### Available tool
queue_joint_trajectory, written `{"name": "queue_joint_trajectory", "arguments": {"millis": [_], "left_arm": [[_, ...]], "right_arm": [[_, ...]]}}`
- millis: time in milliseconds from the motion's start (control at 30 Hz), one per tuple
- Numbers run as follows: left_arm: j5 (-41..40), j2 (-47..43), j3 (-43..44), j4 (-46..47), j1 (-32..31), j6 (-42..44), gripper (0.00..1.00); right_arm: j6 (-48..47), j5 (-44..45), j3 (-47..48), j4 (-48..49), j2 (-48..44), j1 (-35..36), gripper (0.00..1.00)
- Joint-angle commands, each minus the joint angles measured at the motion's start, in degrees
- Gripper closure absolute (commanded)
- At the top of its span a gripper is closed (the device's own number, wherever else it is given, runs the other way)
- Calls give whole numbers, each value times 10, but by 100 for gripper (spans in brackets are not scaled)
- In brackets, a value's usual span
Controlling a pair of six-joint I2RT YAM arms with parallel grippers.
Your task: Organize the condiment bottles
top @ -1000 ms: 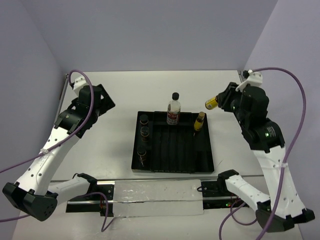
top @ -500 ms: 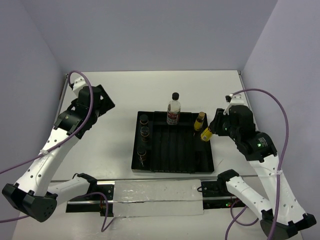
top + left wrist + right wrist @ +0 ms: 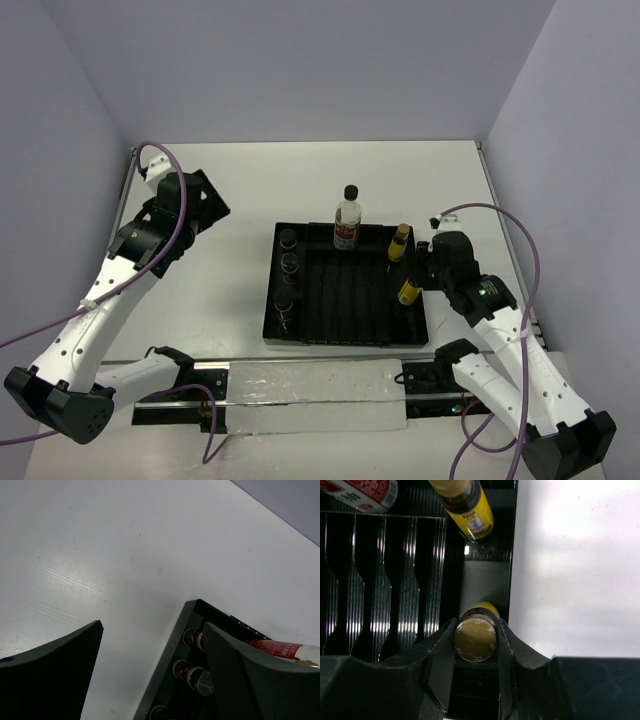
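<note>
Off at the far left, well apart from the bottles, the left pincer (image 3: 152,627) is hanging wide open over the bare surface (image 3: 230,280), gripping nothing. To its right, the black ridged tray (image 3: 345,342) is carrying three dark-brown jars (image 3: 291,266) in a line down its left column, and the taller clear bottle (image 3: 347,222) is standing at the tray's far edge. Further right, one yellow bottle (image 3: 470,515) is standing just ahead of the right pincer (image 3: 476,630), in the tray's rightmost lane. That pincer is clamping its jaws on a second yellow bottle (image 3: 408,292) just below the cap, holding it tilted in the same lane, close beside the tray's right wall. Whether the base is touching the tray floor is hidden. The step in hand looks like setting this bottle down in front of its twin. The next move is probably calling for a gentle descent until it is seated, then a release and a straight lift clear of the cap and the neighbouring bottle.
</note>
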Motion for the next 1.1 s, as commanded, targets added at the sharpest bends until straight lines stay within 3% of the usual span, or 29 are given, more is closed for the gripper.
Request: {"name": "queue_joint_trajectory", "arguments": {"millis": [0,333,433,500,533,567,633,700,1067], "left_arm": [[-1,1,-2,18,3,-2,11],[-5,4,1,14,3,-2,11],[-10,8,4,9,3,-3,11],[-10,9,6,10,3,-4,11],[-10,9,7,10,3,-4,11],[-7,9,8,11,4,-3,11],[-3,10,10,13,3,-2,11],[-2,10,13,14,3,-2,11],[2,13,10,17,3,0,11]], "right_arm": [[1,6,-6,96,-1,2,91],[1,-3,-60,127,-8,5,91],[1,-15,-71,130,-8,5,86],[1,-22,-77,132,-9,6,69],[1,-23,-78,132,-9,6,67],[1,-24,-78,132,-9,6,49],[1,-24,-74,129,-7,6,34],[1,-24,-70,130,-5,5,25],[1,-28,-27,116,12,7,8]]}}
